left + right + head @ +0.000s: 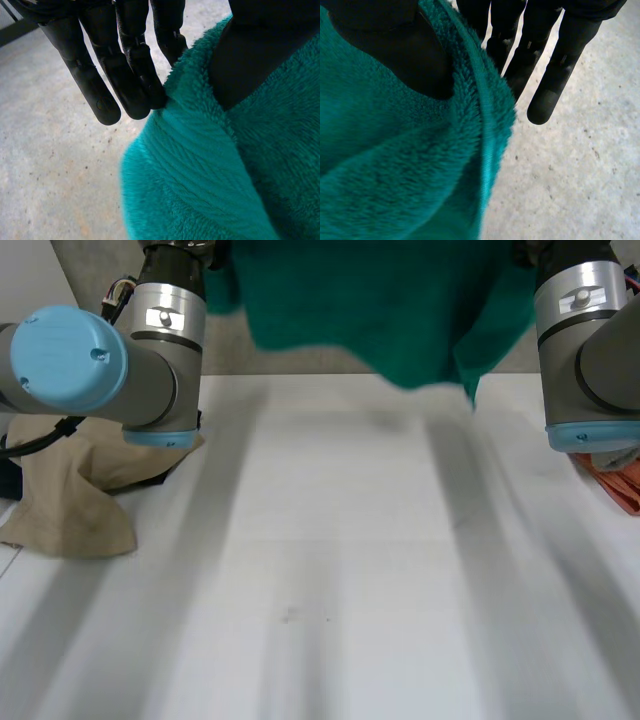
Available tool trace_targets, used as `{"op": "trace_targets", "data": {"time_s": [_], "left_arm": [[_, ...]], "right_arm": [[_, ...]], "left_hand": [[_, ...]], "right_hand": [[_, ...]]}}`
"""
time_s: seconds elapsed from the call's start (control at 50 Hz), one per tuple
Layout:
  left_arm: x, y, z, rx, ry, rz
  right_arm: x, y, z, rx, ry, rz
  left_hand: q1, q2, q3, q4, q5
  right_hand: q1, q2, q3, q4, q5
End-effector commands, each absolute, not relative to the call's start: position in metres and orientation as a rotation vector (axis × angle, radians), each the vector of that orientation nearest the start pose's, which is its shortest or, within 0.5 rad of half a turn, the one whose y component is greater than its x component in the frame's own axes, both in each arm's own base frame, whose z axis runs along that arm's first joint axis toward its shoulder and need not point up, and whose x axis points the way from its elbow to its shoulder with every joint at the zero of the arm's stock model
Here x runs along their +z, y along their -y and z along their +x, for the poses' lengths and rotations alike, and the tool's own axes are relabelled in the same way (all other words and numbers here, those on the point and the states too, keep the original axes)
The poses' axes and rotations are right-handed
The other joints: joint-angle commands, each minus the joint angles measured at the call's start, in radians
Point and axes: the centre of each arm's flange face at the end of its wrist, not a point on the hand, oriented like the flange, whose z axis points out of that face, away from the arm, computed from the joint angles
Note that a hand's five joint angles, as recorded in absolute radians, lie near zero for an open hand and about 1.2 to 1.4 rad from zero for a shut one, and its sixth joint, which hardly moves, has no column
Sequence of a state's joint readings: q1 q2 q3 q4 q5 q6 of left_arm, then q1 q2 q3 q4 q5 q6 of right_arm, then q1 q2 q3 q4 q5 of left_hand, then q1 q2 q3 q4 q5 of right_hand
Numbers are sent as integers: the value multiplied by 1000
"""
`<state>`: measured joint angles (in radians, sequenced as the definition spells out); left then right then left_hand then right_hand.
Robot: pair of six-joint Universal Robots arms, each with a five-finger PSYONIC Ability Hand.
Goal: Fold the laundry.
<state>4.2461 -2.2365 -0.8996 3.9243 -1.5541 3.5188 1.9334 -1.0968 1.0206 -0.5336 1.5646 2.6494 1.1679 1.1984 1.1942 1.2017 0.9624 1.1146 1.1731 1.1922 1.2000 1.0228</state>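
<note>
The green cloth [380, 310] hangs spread between the two arms at the far side of the table [330, 570]. Its lower edge is uneven: higher by the left arm [110, 360] and dropping to a narrow tip nearer the right arm [590, 340]. That tip hangs in front of the table's far edge, and it cannot be told whether it touches the top.

In the left wrist view, the left hand [130, 80] is clamped on the cloth's fleecy, hemmed edge. Its fingers [107, 102] are straight and close together on one side of the fabric, and the thumb [250, 50] presses on the other. The hem runs away from the pinch in a ridge. Grey speckled floor [50, 165] lies beyond the fingertips.

In the right wrist view, the right hand [555, 65] holds the cloth the same way on its other side. The thumb [385, 45] is sunk into the pile, the straight fingers [542, 105] are behind the hem, and the fabric is nipped between them. The cloth lies under the thumb and falls away under the palm.

A beige cloth [70, 505] lies crumpled on the table beneath the left arm, with something dark partly under it. An orange cloth [620, 485] shows at the table's right side, just beneath the right arm's blue cap. The middle of the table is bare white.
</note>
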Motion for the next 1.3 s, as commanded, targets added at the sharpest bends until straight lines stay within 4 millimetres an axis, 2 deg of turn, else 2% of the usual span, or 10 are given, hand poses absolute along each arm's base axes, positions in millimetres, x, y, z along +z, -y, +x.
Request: {"op": "trace_targets", "data": {"time_s": [0.02, 0.18, 0.28, 0.34, 0.44, 0.52, 0.7, 0.86, 1.04, 1.3], "left_arm": [[306, 365, -333, -2804, -1438, 657], [212, 345, -318, -2377, -1955, 875], [149, 308, -299, -1921, -2317, 1019], [138, 292, -289, -1753, -2401, 1030], [158, 265, -274, -1604, -2451, 1046], [187, 256, -273, -1656, -2420, 1053], [241, 283, -284, -1916, -2286, 994], [203, 326, -304, -1879, -2330, 1068], [148, 350, -296, -1650, -2267, 1220], [126, 349, -287, -1526, -2314, 1244]], "right_arm": [[324, 368, 287, -2635, -1631, -846], [199, 363, 289, -2090, -2103, -1096], [144, 349, 287, -1864, -2256, -1223], [131, 341, 283, -1798, -2301, -1265], [127, 330, 276, -1741, -2325, -1276], [137, 320, 273, -1754, -2316, -1271], [140, 304, 271, -1744, -2312, -1273], [133, 296, 270, -1712, -2320, -1294], [132, 296, 268, -1710, -2328, -1294], [132, 296, 269, -1721, -2321, -1295]], "left_hand": [[228, 198, 202, 195, 259], [228, 198, 202, 195, 259], [228, 198, 202, 195, 259], [228, 198, 202, 195, 259], [-480, -510, -506, -514, -449], [-800, -831, -827, -834, -769], [-728, -759, -755, -762, -697], [-485, -515, -511, -519, -454], [-631, -662, -658, -665, -600], [-564, -594, -590, -598, -533]], "right_hand": [[282, 223, 204, 196, 199], [282, 223, 204, 196, 199], [282, 223, 204, 196, 199], [282, 223, 204, 196, 199], [282, 223, 204, 196, 199], [282, 223, 204, 196, 199], [282, 223, 204, 196, 199], [282, 223, 204, 196, 199], [282, 223, 204, 196, 199], [282, 223, 204, 196, 199]]}}
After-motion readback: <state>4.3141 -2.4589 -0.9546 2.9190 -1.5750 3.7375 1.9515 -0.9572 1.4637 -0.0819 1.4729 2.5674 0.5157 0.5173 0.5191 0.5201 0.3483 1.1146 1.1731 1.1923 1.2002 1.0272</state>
